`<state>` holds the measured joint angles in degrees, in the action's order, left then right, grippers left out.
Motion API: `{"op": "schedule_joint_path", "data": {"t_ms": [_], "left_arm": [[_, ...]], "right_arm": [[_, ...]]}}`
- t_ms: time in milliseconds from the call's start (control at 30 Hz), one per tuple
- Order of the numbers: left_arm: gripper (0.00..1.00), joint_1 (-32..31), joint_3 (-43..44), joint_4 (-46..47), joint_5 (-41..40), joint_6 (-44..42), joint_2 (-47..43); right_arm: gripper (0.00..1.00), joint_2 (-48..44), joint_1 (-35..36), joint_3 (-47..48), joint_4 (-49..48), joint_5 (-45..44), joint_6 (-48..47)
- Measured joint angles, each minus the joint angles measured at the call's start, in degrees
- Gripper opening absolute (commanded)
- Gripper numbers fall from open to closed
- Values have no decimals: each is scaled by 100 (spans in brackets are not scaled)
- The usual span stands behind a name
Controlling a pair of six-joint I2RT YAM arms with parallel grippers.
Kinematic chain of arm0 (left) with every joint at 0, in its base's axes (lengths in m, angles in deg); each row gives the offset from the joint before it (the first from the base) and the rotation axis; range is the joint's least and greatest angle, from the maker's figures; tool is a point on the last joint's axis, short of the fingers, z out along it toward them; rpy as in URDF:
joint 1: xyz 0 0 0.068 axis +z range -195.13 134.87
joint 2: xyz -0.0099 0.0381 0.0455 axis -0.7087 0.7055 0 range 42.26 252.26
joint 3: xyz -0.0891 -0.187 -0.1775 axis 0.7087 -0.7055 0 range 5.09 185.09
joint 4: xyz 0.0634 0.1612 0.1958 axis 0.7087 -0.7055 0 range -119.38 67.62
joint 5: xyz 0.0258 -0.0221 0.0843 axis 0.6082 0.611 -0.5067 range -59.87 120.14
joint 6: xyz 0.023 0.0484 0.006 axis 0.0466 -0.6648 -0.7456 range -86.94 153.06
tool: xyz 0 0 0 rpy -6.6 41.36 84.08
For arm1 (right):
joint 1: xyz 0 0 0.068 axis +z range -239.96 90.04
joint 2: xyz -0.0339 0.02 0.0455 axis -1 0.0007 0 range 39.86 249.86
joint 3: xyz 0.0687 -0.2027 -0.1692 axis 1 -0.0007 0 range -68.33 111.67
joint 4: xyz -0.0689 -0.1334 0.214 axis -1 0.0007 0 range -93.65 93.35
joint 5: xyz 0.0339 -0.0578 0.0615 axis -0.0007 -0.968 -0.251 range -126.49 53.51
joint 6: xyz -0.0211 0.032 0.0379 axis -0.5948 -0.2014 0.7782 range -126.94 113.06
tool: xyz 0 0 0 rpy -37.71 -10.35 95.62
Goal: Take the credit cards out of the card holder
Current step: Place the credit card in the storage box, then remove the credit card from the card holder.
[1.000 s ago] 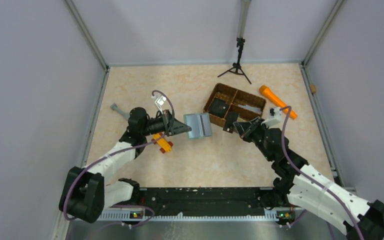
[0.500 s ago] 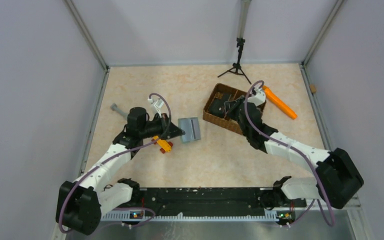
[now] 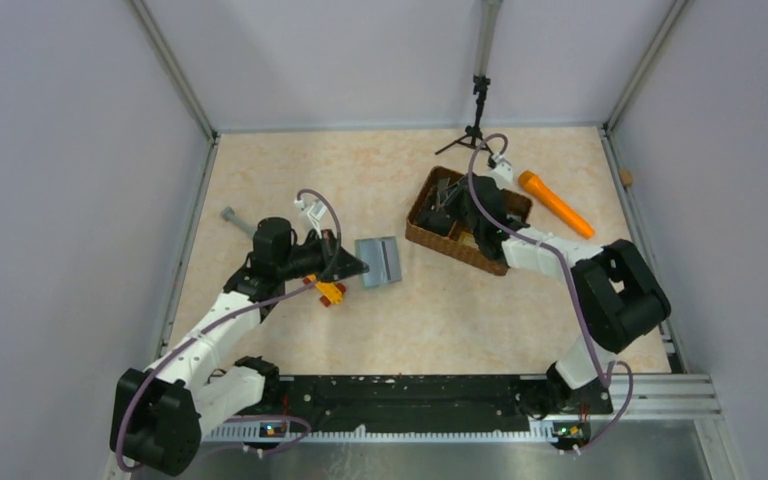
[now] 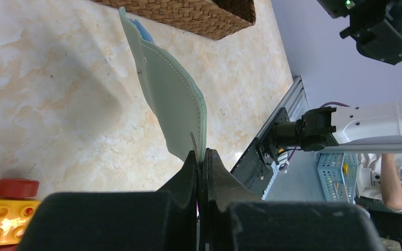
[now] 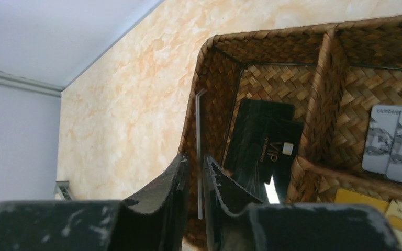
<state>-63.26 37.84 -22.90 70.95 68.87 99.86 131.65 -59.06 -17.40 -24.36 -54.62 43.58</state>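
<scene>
Worktop (image 3: 290,170) of pale marbled beige carries the card holder (image 3: 380,262) near its middle, to the left of the brown woven basket (image 3: 450,248) and apart from it. The left hand (image 4: 201,155) is pressed together on the card holder's edge nearest that arm. In the wrist view the sage-green flap rises bowed out of the pinch, throwing a shadow on the worktop, and the corner of a blue card (image 4: 144,32) peeps out at its far end. Whether that far end rests on the worktop I cannot tell. A yellow toy brick (image 3: 328,291) and a red piece (image 4: 15,187) lie just beside the left hand. The right hand (image 5: 196,158) hangs over the compartment at the basket's left end, its fingers nearly together and parting to let go of a thin card (image 5: 198,125) seen edge-on. Below it in that compartment lie black cards (image 5: 264,141), one marked VIP. The neighbouring compartment holds silver-grey cards (image 5: 392,144), and a yellow card (image 5: 356,198) shows in a third. An orange tube (image 3: 555,203) lies right of the basket, and a small black tripod (image 3: 477,130) stands behind it.
</scene>
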Motion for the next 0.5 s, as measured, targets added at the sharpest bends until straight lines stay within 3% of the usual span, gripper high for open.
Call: {"op": "schedule_joint_path", "data": {"t_ms": [167,333,500], "left_arm": [[1,0,-20,4,2,4,-72],[1,0,-20,11,22,37,-85],[1,0,-39,173,146,186,-92]], "right_arm": [[77,356,-225,306,59,341,52],[80,155,-269,306,238,389,-50],[80,-496,-269,192,520,1060,-424]]}}
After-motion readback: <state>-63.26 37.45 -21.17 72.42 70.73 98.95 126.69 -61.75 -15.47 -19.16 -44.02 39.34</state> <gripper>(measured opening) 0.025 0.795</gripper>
